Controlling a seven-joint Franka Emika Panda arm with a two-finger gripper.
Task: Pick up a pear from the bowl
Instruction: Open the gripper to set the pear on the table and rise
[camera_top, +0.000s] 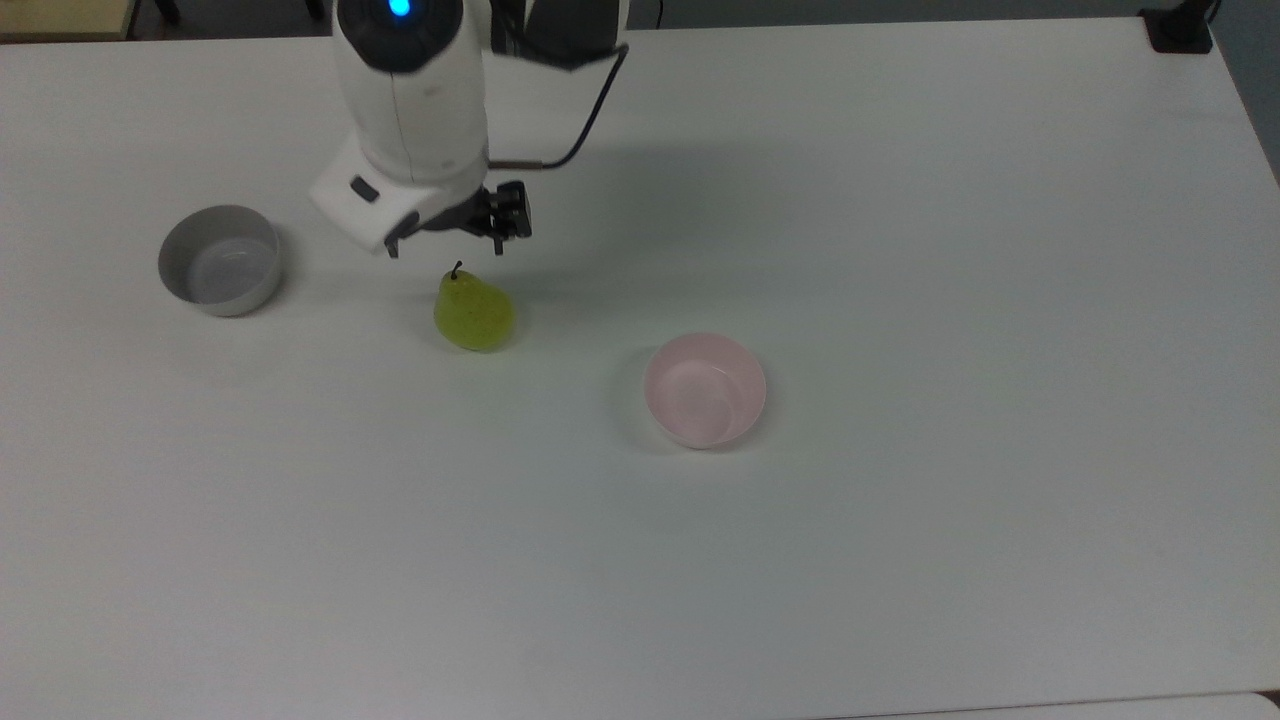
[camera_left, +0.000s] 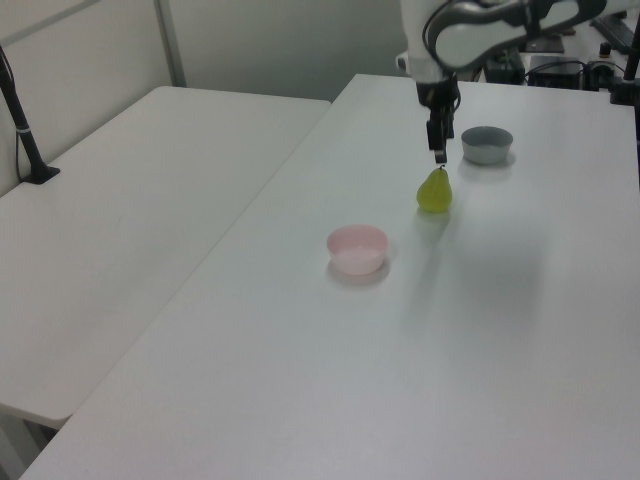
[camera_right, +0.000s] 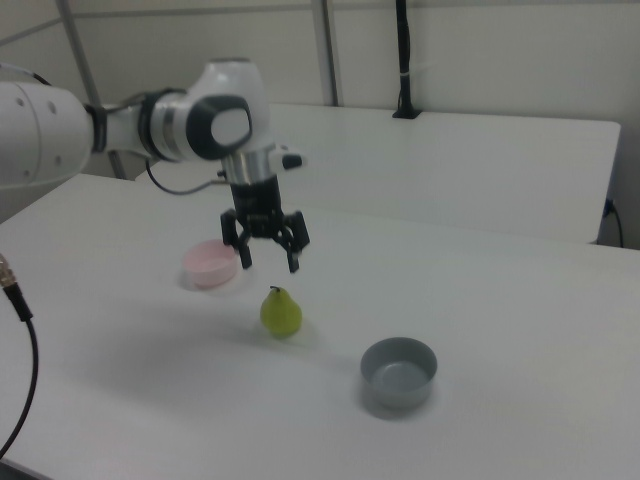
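- The pear (camera_top: 474, 315) stands upright on the table (camera_top: 900, 550), between the grey bowl (camera_top: 219, 260) and the empty pink bowl (camera_top: 705, 390).
- Its stem points up toward the gripper (camera_right: 266, 251) directly above.
- The jaws are spread open, holding nothing.

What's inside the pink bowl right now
Nothing: the pink bowl is empty, its inner floor bare in the top view. The pear stands upright on the table apart from it, under the open gripper.
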